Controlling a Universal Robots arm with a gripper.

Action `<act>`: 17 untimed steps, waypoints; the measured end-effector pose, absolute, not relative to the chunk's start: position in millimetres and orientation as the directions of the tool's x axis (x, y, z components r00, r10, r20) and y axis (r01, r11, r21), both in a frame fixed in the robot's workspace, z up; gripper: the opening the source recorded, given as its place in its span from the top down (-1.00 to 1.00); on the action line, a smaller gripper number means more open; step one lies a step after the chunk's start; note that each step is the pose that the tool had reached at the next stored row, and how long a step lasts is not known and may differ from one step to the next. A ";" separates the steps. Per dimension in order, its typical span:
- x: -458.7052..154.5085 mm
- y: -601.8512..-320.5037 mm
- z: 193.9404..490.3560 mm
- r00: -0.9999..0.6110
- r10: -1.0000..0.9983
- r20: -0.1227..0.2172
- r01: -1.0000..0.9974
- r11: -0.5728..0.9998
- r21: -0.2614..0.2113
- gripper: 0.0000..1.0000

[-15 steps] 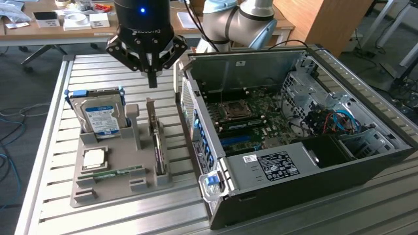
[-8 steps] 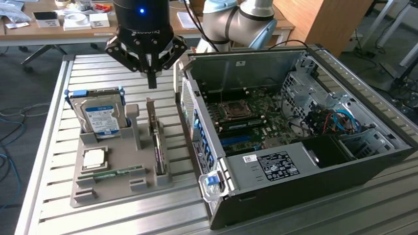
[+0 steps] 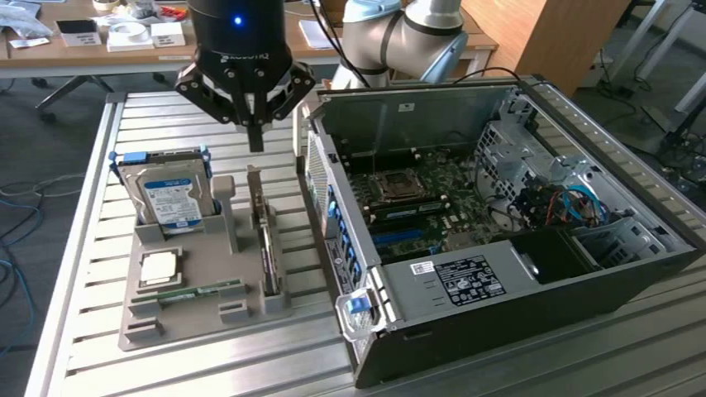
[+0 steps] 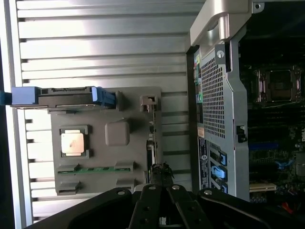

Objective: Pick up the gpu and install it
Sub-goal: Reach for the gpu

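Exterior view: the black pincer (image 3: 256, 142), fingers pressed together and empty, is seen hovering just above the thin green-and-black gpu card (image 3: 264, 248), stood on edge in the grey plastic tray (image 3: 182, 318), on the exterior view's left of the open black computer case (image 3: 574, 289). The card is judged stiff, light and fragile, best gripped by its top edge.

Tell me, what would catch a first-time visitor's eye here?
The open computer case on the exterior view's right, its motherboard bare. Beside it, a gray tray holds a hard drive and the gpu standing on edge, and the black gripper hangs above the gpu, fingers shut.
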State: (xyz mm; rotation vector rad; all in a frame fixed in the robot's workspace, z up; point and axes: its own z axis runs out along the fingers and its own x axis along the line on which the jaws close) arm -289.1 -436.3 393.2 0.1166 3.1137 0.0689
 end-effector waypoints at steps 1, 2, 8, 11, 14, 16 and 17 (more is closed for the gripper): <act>-289.4 -437.2 393.2 -0.997 0.075 -0.023 0.074 0.996 0.045 0.79; -289.7 -438.3 393.2 -0.997 0.075 -0.023 0.074 0.996 0.045 0.79; -290.7 -443.5 393.2 -0.997 0.075 -0.023 0.074 0.996 0.045 0.79; -291.3 -446.6 393.2 -0.997 0.075 -0.023 0.074 0.996 0.045 0.79; -291.8 -450.7 393.0 -0.997 0.075 -0.023 0.074 0.996 0.045 0.79; -292.1 -453.7 393.0 -0.997 0.075 -0.023 0.074 0.996 0.045 0.79; -292.2 -455.2 393.0 -0.997 0.075 -0.023 0.074 0.996 0.045 0.79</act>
